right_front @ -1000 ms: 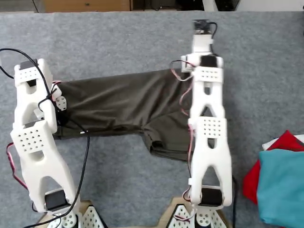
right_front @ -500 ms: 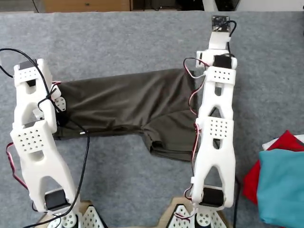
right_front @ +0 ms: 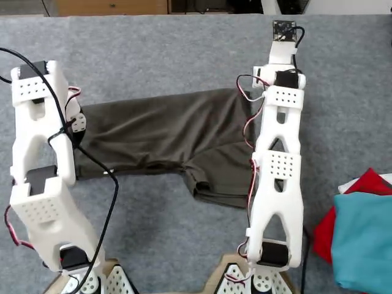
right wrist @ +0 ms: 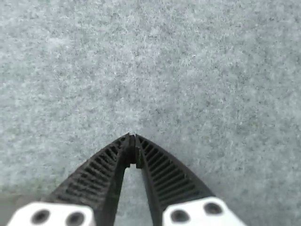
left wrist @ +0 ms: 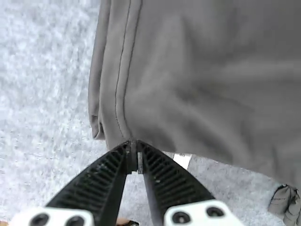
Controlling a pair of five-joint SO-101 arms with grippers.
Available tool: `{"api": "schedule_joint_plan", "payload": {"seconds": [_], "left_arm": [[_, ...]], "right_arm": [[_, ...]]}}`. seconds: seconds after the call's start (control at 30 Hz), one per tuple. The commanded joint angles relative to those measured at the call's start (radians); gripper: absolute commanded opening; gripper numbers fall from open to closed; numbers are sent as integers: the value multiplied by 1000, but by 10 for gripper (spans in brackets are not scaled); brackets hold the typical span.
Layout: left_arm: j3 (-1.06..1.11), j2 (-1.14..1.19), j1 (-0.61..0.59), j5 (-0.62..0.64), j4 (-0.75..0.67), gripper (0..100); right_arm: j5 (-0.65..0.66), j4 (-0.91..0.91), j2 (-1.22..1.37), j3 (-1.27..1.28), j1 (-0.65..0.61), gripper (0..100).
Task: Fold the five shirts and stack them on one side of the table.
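Left arm: white, rose from its base at the near edge and was bent at the elbow, with the upper link reaching on forward, away from the base. Left claw: black ribbed fingers pressed together at the tips, no gap seen. Right arm: stretched almost straight away from its base and reached farther out than the left. Right claw: pointed downward, ribbed fingers likewise met at the tips.

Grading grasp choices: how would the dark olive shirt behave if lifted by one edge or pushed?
Probably floppy: the dark olive shirt lies creased and flat, so it would likely drape and sag. The fuzzy grey mat may grip it, so pushing would probably bunch it.
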Motion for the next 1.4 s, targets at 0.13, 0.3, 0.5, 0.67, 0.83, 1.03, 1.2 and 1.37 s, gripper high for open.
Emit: {"api": "schedule_joint_plan", "payload": {"seconds": [0.13, 0.3, 0.5, 0.67, 0.83, 1.03, 1.2, 1.37], "left_arm": [[18, -48, 46, 40, -46, 20], [66, 1, 94, 87, -64, 20], [135, 145, 87, 118, -166, 20], [140, 305, 55, 115, -209, 20], [52, 367, -38, 101, -132, 20], [43, 406, -109, 25, -92, 20], [49, 407, -160, -43, -84, 20], [25, 400, -181, -80, -57, 20]], "right_arm": [[-106, 146, -128, -51, -176, 6], [-161, 193, -128, -48, -268, 6], [-173, 187, -82, -48, -295, 6], [-169, 190, -22, -53, -257, 6], [-130, 187, -21, -53, -196, 6], [-107, 163, -15, -50, -133, 6], [-91, 130, -13, -44, -108, 6], [-92, 132, -15, -53, -110, 6]]}}
